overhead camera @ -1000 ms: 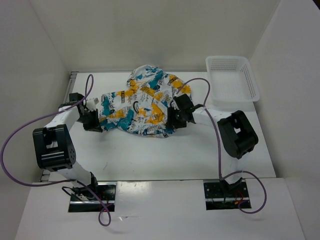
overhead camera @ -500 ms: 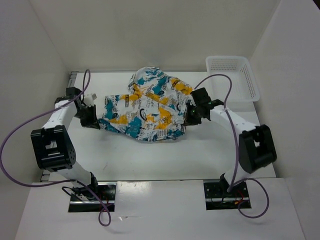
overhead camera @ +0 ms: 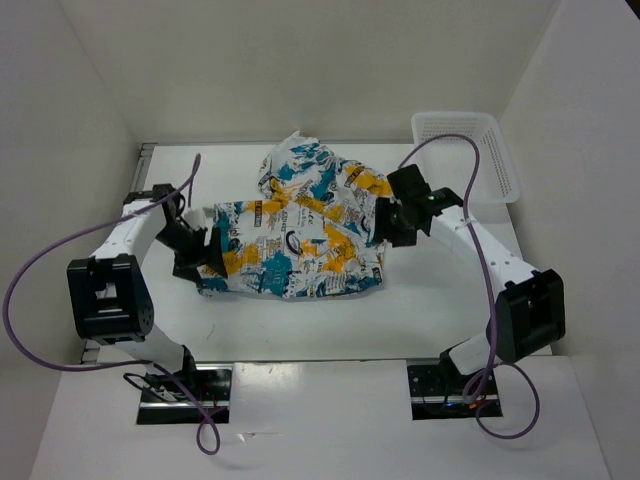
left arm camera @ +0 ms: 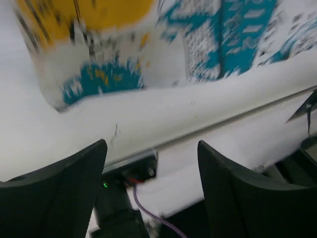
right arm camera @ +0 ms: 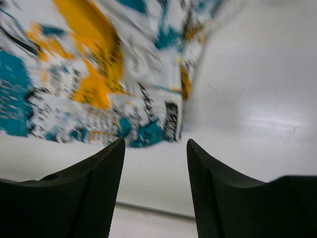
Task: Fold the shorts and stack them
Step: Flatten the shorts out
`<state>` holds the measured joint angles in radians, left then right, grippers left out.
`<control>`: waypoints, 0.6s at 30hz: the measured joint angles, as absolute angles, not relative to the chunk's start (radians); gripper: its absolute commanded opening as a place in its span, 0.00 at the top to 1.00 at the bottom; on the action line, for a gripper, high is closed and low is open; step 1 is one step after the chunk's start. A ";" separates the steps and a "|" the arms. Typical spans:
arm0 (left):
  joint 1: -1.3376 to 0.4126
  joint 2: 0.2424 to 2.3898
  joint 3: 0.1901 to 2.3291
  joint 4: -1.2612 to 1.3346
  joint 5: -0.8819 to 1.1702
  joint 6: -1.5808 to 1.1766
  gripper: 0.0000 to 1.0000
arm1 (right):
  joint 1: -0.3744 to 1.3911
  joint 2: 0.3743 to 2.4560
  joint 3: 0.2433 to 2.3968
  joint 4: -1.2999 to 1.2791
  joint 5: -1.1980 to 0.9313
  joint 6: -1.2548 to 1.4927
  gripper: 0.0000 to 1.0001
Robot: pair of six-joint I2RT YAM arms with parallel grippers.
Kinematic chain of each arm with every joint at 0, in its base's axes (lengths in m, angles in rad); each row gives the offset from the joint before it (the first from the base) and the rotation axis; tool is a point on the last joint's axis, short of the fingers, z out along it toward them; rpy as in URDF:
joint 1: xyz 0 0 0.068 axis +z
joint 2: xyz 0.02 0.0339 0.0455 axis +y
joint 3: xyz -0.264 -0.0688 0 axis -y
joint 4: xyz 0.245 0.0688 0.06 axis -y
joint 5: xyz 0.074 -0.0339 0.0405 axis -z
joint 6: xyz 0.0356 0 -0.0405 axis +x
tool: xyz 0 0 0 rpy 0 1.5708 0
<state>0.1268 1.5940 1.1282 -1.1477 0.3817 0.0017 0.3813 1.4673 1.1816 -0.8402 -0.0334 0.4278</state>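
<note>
Although the shorts (overhead camera: 300,235) carry printed lettering, it is too blurred to read. They lie spread on the middle of the table (overhead camera: 330,320). The left gripper (overhead camera: 203,252) stands just beside their left edge and the right gripper (overhead camera: 386,222) just beside their right edge. Both have their jaws apart and hold nothing.

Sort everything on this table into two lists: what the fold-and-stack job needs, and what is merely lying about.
Belongs to the job:
- the shorts, lying crumpled mid-table
- left gripper, open at their left edge
- right gripper, open at their right edge

Just lying about:
- white mesh basket, at the far right corner, apart from the shorts
</note>
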 measured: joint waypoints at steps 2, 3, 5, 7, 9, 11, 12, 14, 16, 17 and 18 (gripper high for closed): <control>0.133 1.595 1.200 -1.093 0.412 -0.003 0.13 | 0.403 1.465 1.241 -0.797 -0.001 0.419 0.46; 0.133 1.597 1.234 -1.049 0.421 -0.004 0.11 | 0.418 1.463 1.258 -0.768 0.014 0.415 0.48; 0.119 1.621 1.311 -0.931 0.410 -0.004 0.11 | 0.457 1.467 1.284 -0.680 0.050 0.402 0.53; 0.090 1.659 1.365 -0.798 0.379 -0.005 0.10 | 0.484 1.499 1.301 -0.600 0.083 0.388 0.69; 0.062 1.718 1.396 -0.685 0.332 -0.004 0.08 | 0.498 1.586 1.345 -0.544 0.113 0.378 0.83; 0.041 1.808 1.435 -0.608 0.279 -0.003 0.04 | 0.500 1.727 1.427 -0.504 0.139 0.373 0.87; 0.037 1.856 1.457 -0.580 0.253 -0.002 0.04 | 0.500 1.796 1.464 -0.487 0.153 0.371 0.91; 0.037 1.936 1.477 -0.517 0.204 -0.004 0.04 | 0.500 1.913 1.501 -0.459 0.168 0.369 0.98; 0.037 1.991 1.477 -0.479 0.156 -0.005 0.06 | 0.500 1.991 1.501 -0.462 0.175 0.366 1.00; 0.037 2.006 1.476 -0.472 0.138 -0.005 0.08 | 0.500 2.019 1.501 -0.464 0.176 0.368 1.00; 0.038 2.015 1.473 -0.461 0.119 -0.005 0.11 | 0.500 2.041 1.498 -0.466 0.175 0.369 1.00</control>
<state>0.0376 2.0148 1.4734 -0.4606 0.1188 -0.0051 0.4995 2.0415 1.4979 -0.4656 0.1749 0.3687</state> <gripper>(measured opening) 0.932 0.002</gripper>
